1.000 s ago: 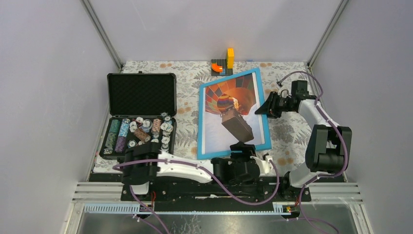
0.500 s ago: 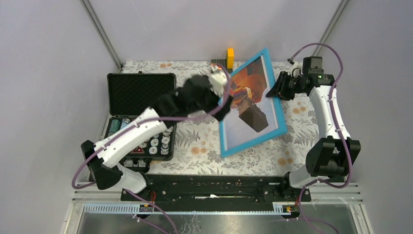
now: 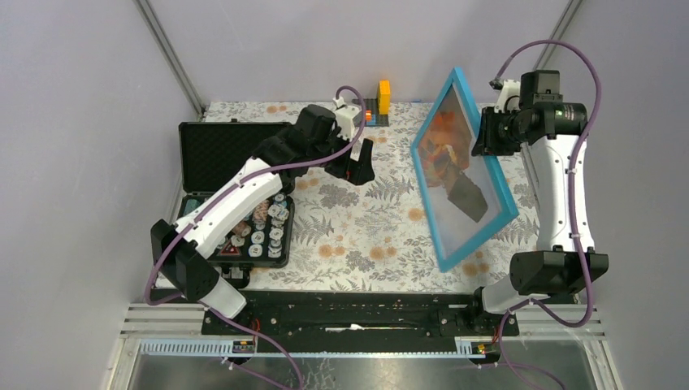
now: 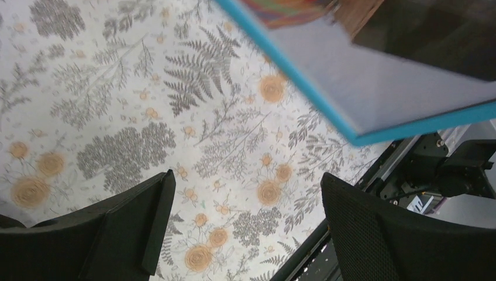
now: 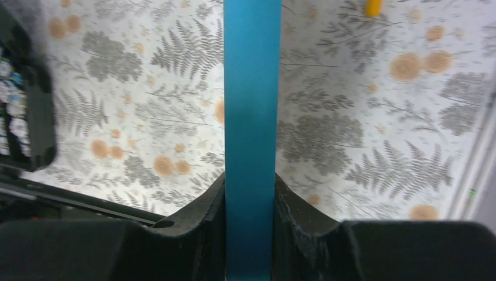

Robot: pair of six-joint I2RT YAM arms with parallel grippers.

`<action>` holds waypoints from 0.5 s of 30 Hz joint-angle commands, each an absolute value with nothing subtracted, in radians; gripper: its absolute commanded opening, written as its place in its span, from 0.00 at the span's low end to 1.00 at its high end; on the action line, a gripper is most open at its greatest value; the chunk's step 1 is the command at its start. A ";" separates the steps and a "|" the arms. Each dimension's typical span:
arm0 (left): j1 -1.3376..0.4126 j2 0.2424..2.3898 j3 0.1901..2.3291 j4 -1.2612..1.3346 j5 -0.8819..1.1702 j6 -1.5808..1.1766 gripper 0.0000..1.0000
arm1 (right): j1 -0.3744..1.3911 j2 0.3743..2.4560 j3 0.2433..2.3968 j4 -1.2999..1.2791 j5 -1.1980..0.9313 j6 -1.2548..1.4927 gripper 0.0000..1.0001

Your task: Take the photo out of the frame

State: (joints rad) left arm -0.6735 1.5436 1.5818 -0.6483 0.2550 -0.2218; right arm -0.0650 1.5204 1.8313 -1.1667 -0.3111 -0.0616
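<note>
Left arm: stretched far and toward centre, elbow raised. Its left gripper (image 4: 245, 234) points slantwise to the right, fingers (image 4: 117, 225) wide apart, empty.
Right arm: upright, forearm raised high, wrist apparently turned leftward. Its right gripper (image 5: 250, 216) is clamped on the frame (image 5: 250, 88) edge.

tablecloth (image 3: 357, 236) centre open | frame (image 3: 429, 207) tilted, blocks right | case (image 3: 219, 154) blocks left
</note>
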 commanded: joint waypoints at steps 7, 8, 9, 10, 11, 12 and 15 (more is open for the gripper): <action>-0.622 1.523 1.488 -0.530 0.342 -0.305 0.99 | -0.063 1.457 2.007 -1.233 -0.205 -0.173 0.00; -0.611 1.521 1.477 -0.518 0.363 -0.316 0.99 | -0.062 1.458 2.001 -1.234 -0.234 -0.169 0.00; -0.601 1.519 1.463 -0.508 0.377 -0.323 0.99 | -0.061 1.461 1.995 -1.234 -0.260 -0.167 0.02; -0.594 1.515 1.451 -0.495 0.384 -0.329 0.99 | -0.058 1.465 1.991 -1.233 -0.268 -0.163 0.04; -0.589 1.510 1.438 -0.481 0.390 -0.334 0.99 | -0.054 1.470 1.993 -1.232 -0.274 -0.163 0.06; -0.584 1.506 1.425 -0.470 0.397 -0.339 0.99 | -0.051 1.473 1.998 -1.231 -0.280 -0.161 0.09; -0.580 1.498 1.387 -0.436 0.417 -0.359 0.99 | -0.028 1.485 2.011 -1.226 -0.297 -0.160 0.13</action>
State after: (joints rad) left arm -0.5880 1.5436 1.4231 -0.5373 0.3573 -0.3138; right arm -0.0597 1.5051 1.9549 -1.2888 -0.2108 -0.1673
